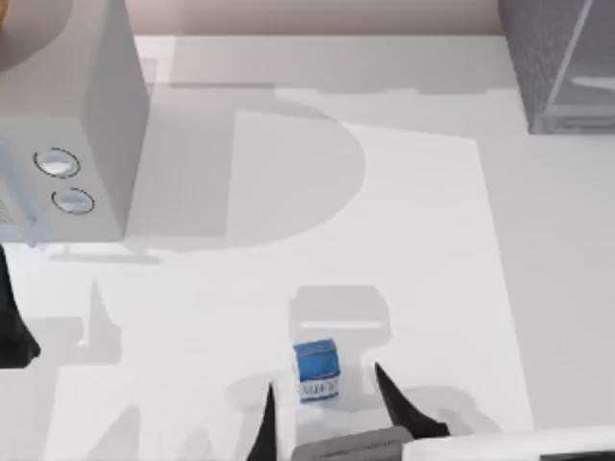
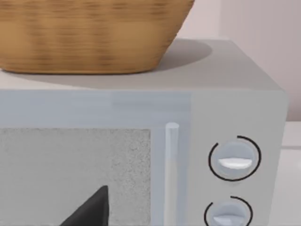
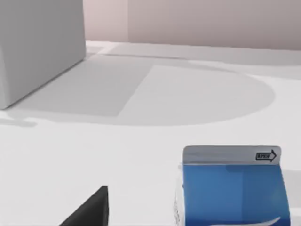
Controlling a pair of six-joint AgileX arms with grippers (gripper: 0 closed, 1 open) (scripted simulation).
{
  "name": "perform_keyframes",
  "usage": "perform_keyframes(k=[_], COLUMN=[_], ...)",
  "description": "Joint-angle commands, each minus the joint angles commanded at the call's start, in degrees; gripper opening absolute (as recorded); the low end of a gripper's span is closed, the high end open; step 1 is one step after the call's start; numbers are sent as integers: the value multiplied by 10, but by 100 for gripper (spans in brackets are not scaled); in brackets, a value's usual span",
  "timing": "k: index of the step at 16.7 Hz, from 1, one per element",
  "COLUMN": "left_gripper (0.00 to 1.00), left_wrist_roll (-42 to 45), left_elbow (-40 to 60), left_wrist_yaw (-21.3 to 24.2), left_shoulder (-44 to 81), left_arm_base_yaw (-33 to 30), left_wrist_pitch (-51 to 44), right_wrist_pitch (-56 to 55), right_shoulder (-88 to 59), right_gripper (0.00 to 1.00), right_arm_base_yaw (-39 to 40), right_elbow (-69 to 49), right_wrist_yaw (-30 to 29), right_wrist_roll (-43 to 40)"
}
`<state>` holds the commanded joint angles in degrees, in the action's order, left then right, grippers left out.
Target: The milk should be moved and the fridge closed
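Right gripper point(image 1: 325, 408) low, fingers point(image 1: 396, 401) spread, flanking milk point(image 1: 316, 370).

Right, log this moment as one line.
right gripper: open, straddling milk, not closed | milk: upright on table | left gripper: parked left | fridge: far right

One milk carton point(image 1: 316, 371) stands on the counter point(image 1: 432, 269). One pale grey box point(image 1: 72, 115) sits at far left, with two round dials point(image 1: 56, 162) on its front and one woven basket point(image 2: 89, 33) on top. One dark speckled fridge point(image 1: 557, 62) stands at far right. Two arms: right gripper point(image 1: 327, 399) near the carton, left gripper point(image 1: 14, 327) at left.
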<state>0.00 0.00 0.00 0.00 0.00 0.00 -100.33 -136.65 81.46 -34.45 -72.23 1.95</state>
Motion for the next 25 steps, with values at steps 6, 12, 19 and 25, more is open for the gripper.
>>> perform_keyframes(k=[6, 12, 19, 25], left_gripper=[100, 100, 100, 100], left_wrist_roll=[0, 0, 0, 0], left_elbow=[0, 0, 0, 0], left_wrist_yaw=[0, 0, 0, 0], left_shoulder=[0, 0, 0, 0], left_arm_base_yaw=[0, 0, 0, 0], left_wrist_pitch=[0, 0, 0, 0], right_wrist_pitch=[3, 22, 25, 25], right_shoulder=[-9, -6, -6, -6], right_gripper=[100, 100, 85, 40], right_arm_base_yaw=[-4, -62, -71, -71], right_elbow=[-4, -33, -37, -37], right_wrist_yaw=[3, 63, 71, 71], right_wrist_roll=[1, -5, -5, -5])
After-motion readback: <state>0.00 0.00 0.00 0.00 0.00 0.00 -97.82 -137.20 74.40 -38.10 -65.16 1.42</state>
